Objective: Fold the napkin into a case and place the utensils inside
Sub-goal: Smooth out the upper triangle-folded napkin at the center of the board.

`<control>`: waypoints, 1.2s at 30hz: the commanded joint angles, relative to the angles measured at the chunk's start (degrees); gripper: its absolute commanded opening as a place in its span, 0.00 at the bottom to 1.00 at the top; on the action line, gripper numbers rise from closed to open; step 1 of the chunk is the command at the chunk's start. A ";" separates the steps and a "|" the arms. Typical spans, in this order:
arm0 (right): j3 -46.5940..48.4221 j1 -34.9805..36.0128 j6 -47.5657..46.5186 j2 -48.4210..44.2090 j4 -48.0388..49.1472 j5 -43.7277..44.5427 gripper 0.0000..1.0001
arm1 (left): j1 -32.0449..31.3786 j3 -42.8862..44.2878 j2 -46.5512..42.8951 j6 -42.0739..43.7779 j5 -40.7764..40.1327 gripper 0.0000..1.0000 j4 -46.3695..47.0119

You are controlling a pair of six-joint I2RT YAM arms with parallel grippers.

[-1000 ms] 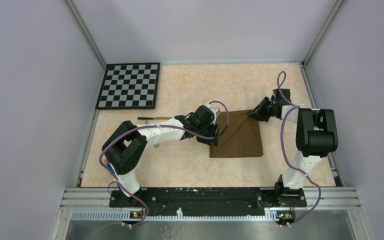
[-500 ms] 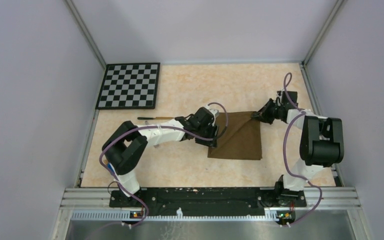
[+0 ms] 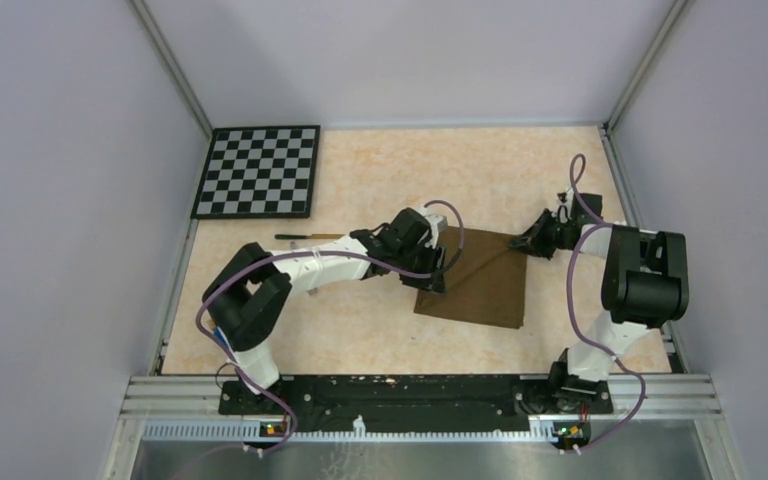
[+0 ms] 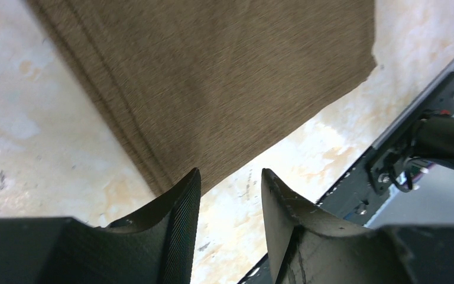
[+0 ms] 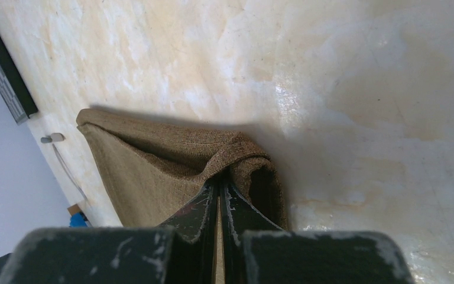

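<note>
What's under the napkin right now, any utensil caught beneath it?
Only table shows around the napkin. One utensil lies left of it, apart. Under the cloth itself is covered, so I cannot tell.

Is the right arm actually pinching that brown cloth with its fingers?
Yes, in the right wrist view the fingers are pressed together on a bunched-up fold of the napkin.

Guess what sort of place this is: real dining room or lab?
Most likely a lab robot cell: bare grey walls with metal posts box in the table, a checkerboard lies at its far left corner, and the left arm and right arm sit bolted to a rail at the near edge.
</note>
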 commanded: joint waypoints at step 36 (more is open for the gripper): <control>1.77 1.78 -4.19 -3.78 4.61 -3.92 0.08 | 1.95 -10.75 6.91 -2.13 -3.11 0.34 10.76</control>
